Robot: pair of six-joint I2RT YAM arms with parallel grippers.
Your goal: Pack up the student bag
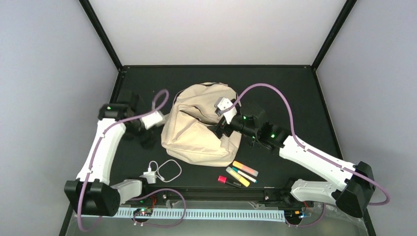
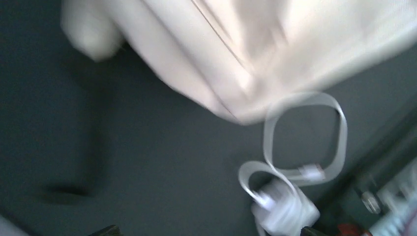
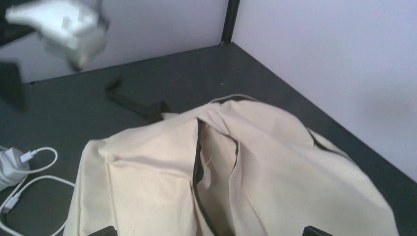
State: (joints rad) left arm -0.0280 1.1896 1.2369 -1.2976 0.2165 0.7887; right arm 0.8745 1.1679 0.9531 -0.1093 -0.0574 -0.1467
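Observation:
The student bag point(image 1: 201, 129), cream-beige fabric, lies in the middle of the black table. Its dark zipper point(image 3: 196, 169) gapes along the top, and one black strap point(image 3: 133, 103) trails out behind it. My right gripper point(image 1: 220, 131) hovers over the bag's right part, just above that opening. Its jaws point(image 3: 206, 232) stand open, tips wide apart and empty. My left gripper point(image 1: 144, 136) sits off the bag's left side above bare table. In the blurred left wrist view it point(image 2: 206, 232) is open and empty, with the bag's edge point(image 2: 275, 44) ahead of it.
A white charger point(image 1: 149, 176) with a looped white cable point(image 1: 170, 170) lies near the front left, also seen as the charger point(image 2: 285, 209) point(image 3: 10, 167). An orange highlighter point(image 1: 245, 168), a yellow highlighter point(image 1: 237, 176) and a red-and-black marker point(image 1: 228, 181) lie front right of the bag.

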